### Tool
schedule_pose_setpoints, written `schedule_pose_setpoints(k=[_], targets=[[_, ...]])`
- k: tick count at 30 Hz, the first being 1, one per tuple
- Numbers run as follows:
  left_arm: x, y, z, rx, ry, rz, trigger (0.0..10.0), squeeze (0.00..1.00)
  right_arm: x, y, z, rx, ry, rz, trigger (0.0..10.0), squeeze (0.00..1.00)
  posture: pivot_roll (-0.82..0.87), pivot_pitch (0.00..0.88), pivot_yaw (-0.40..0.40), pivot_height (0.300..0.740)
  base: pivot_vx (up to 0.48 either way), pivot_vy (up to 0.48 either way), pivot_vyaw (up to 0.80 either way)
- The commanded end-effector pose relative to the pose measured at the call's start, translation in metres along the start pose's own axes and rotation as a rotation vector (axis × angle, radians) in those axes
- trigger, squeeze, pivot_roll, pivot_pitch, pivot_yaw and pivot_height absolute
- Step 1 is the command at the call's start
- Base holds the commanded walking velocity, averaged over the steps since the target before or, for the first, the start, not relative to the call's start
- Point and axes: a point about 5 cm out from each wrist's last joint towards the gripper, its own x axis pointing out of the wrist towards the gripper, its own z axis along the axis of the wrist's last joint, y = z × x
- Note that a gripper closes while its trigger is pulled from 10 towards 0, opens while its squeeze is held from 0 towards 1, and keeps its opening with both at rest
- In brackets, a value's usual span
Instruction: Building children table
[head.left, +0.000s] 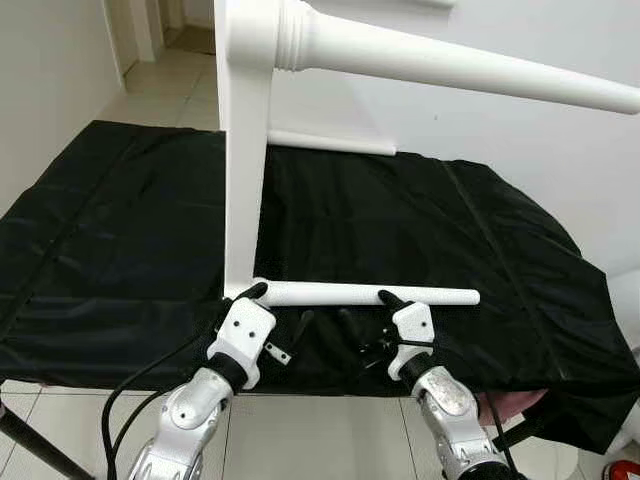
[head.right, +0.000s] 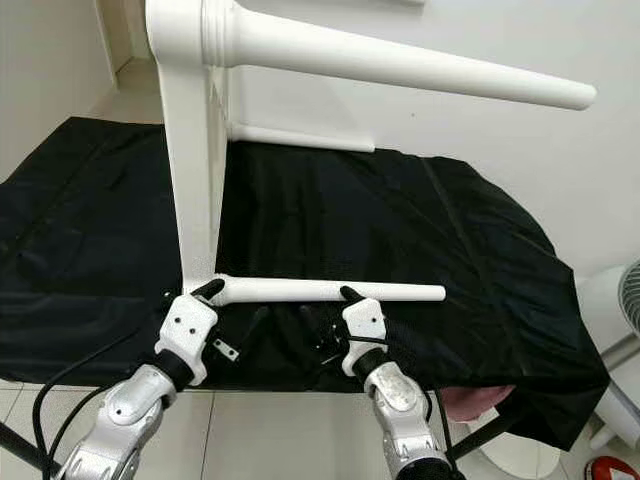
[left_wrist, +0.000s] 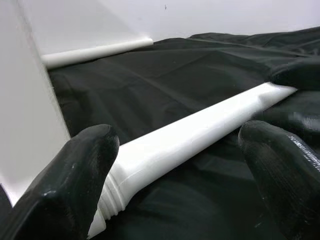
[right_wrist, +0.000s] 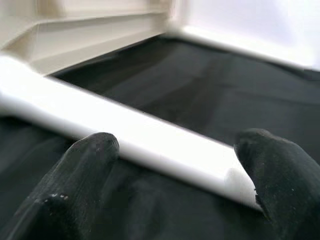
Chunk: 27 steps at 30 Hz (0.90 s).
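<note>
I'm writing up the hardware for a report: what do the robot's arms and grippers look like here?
Both arms are jointed, silver-grey metal segments. The left gripper and right gripper each have a white boxy housing with dark screw holes and two long black fingers with rounded, slightly glossy tips. Black cables loop along the left arm, and thinner black wires run by the right wrist.

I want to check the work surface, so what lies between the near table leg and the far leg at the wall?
In the left eye view, only bare black cloth lies between the near leg and the far leg.
</note>
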Motion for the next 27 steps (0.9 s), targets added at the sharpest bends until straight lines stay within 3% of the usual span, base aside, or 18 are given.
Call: schedule_pose_setpoints(k=[1,3,6,10,12,18,24,27], targets=[[0.004,-0.001,0.002,-0.021,0.004,-0.007,10.0,0.0,-0.001,-0.018,0.005,-0.009,-0.022,-0.111,10.0,0.0,0.04,0.0,-0.13,0.74,0.0,0.0,0.0],[0.011,0.001,0.005,-0.026,0.007,0.0,10.0,0.0,-0.002,-0.028,0.007,-0.018,-0.032,-0.188,10.0,0.0,0.03,0.0,-0.126,0.74,0.0,0.0,0.0],[0.02,0.006,0.007,-0.027,0.006,0.031,10.0,0.0,-0.004,-0.029,0.007,0.004,-0.036,-0.211,10.0,0.0,0.03,0.0,-0.124,0.74,0.0,0.0,0.0],[0.03,0.02,0.005,0.001,0.024,0.122,10.0,0.0,-0.004,-0.029,0.01,0.01,-0.049,-0.226,10.0,0.0,0.02,0.0,-0.121,0.74,0.0,0.0,0.0],[0.034,0.035,0.003,0.02,0.052,0.224,10.0,0.0,-0.004,-0.028,0.012,0.015,-0.054,-0.224,10.0,0.0,0.01,0.0,-0.114,0.74,0.0,0.0,0.0],[0.033,0.053,0.003,0.031,0.078,0.333,10.0,0.0,-0.005,-0.029,0.014,0.017,-0.054,-0.224,10.0,0.0,0.01,0.0,-0.113,0.74,0.0,0.0,0.0],[0.023,0.076,0.003,0.073,0.103,0.459,10.0,0.0,-0.004,-0.029,0.015,0.014,-0.052,-0.229,10.0,0.0,0.01,0.0,-0.117,0.74,0.0,0.0,0.0],[0.022,0.078,0.003,0.073,0.108,0.469,10.0,0.0,-0.003,-0.027,0.015,0.015,-0.051,-0.228,10.0,0.0,0.01,0.0,-0.119,0.74,0.0,0.0,0.0]])
